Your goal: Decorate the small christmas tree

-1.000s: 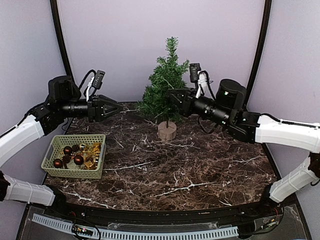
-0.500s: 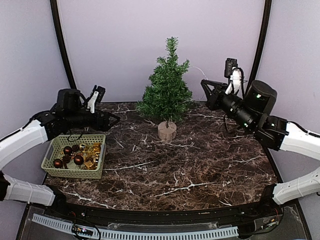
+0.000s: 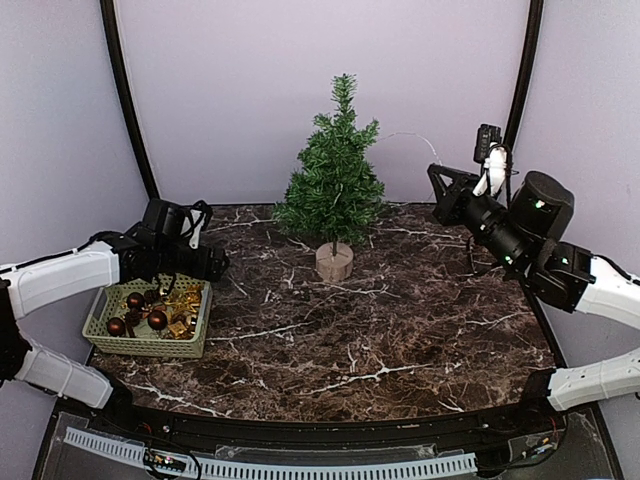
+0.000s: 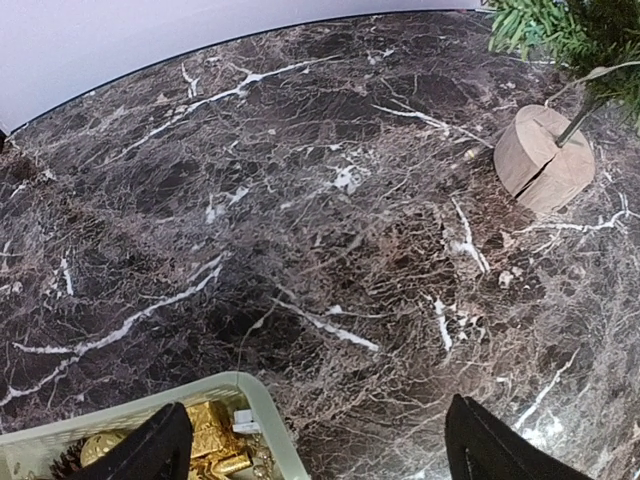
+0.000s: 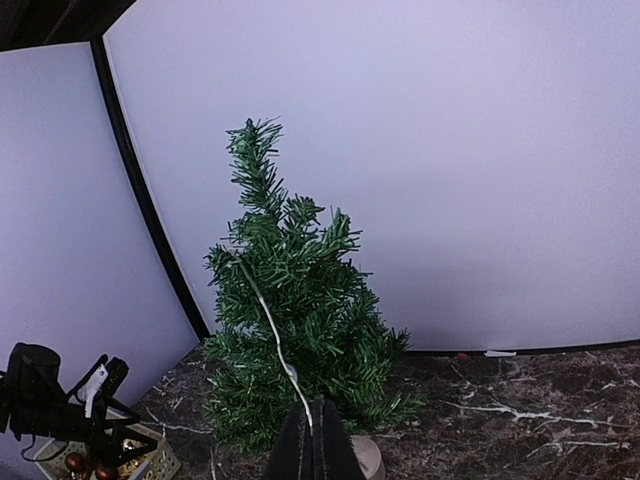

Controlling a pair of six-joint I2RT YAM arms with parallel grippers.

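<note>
By the left edge of the table, the left gripper [image 4: 320,448] hangs over the far rim of a green plastic basket [image 3: 145,345], its jaws spread wide with nothing between them. The basket holds dark red baubles [image 3: 157,319] and small gold gift boxes [image 3: 182,305].

The small christmas tree [image 3: 335,190] stands upright at the middle of the far edge, well apart from the basket, on a round pale wooden stump base [image 3: 334,262]. It looks light and top-heavy for so small a foot, so a sideways push would likely tip or slide it. The bristly branches should bend and spring back, which lets them catch a hook or loop but makes them poor to pull on. The trunk just above the stump, or the stump itself, is the safest place to steady it.

A thin pale strand [image 5: 262,310] runs from high among the branches down to the right gripper [image 5: 312,425]. That gripper is clenched tight on the strand and held in the air to the right of the tree. The strand is springy and easy to snag, and a tug on it could pull the tree over.

The tabletop [image 3: 380,330] is dark brown marble with white veins, smooth and probably slick under the stump. Plain lilac walls [image 3: 250,80] with black posts [image 3: 125,100] close in the back and sides.
</note>
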